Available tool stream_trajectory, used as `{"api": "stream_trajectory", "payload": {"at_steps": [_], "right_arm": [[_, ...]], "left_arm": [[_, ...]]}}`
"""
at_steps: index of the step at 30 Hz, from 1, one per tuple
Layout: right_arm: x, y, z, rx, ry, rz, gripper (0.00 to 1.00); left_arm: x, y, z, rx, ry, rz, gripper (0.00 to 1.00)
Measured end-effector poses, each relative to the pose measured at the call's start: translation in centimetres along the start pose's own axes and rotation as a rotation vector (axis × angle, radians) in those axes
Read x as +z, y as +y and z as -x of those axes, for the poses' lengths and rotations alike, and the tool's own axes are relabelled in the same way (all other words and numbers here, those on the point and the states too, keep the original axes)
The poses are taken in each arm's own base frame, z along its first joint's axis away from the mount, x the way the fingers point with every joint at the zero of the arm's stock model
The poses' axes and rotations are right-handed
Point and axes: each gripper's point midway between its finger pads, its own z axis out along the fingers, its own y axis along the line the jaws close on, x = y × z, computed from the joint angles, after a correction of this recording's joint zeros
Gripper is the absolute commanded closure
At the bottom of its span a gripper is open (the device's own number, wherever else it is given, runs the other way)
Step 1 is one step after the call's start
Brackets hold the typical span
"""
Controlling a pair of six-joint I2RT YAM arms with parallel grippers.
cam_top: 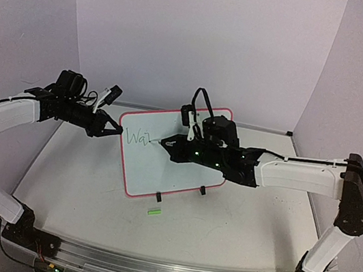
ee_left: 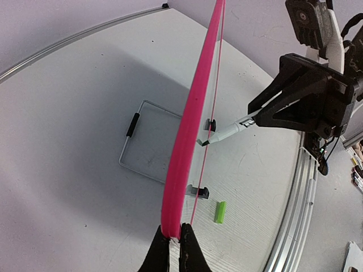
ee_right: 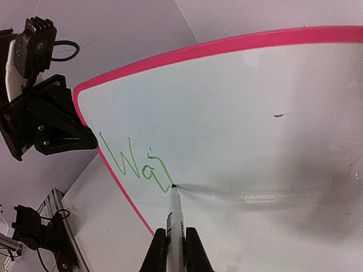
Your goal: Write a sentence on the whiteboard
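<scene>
1. The right gripper [ee_right: 174, 241] has its fingers closed around a white marker [ee_right: 173, 207]. The marker's dark tip touches the white face of the whiteboard [ee_right: 255, 147].
2. The tip rests at the end of the sentence [ee_right: 139, 161], which reads a green "Wa" and a partly formed third letter. The writing sits close to the board's left edge, in the upper part of the face.
3. The left gripper [ee_left: 173, 237] is pinched shut on the pink frame at that left edge, just beside the writing.
4. The two grippers face each other across the writing, near one another but not touching.
5. The board stands tilted back near the middle of the table [cam_top: 71, 180], resting on two black clip feet [cam_top: 159, 196]. A wire stand [ee_left: 148, 141] is behind it.
6. A small green cap [cam_top: 154, 211] lies on the table just in front of the board's lower edge, near the left foot and not touching it.
7. A small dark mark [ee_right: 278, 115] shows on the face, well to the right of the writing.
</scene>
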Motion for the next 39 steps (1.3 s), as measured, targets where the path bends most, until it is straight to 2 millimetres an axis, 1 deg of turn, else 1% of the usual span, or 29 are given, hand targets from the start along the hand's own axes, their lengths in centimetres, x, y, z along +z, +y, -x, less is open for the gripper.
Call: {"api": "stream_trajectory", "payload": {"at_steps": [12,24,33,39], "right_arm": [[0.0,0.1,0.1,0.014,-0.005,0.002,1.0],[0.0,0.2,0.7,0.023,-0.029,0.008,1.0],[-0.8,0.2,2.1,0.028,-0.094,-0.006,1.0],[-0.8,0.0,2.0,0.036,-0.1,-0.008,1.0]], "left_arm": [[0.0,0.0,0.0,0.0,0.0,0.0,1.0],[0.0,0.0,0.0,0.001,0.0,0.0,1.0],[0.0,0.0,0.0,0.001,0.0,-0.002,1.0],[0.0,0.0,0.0,0.001,0.0,-0.001,1.0]]}}
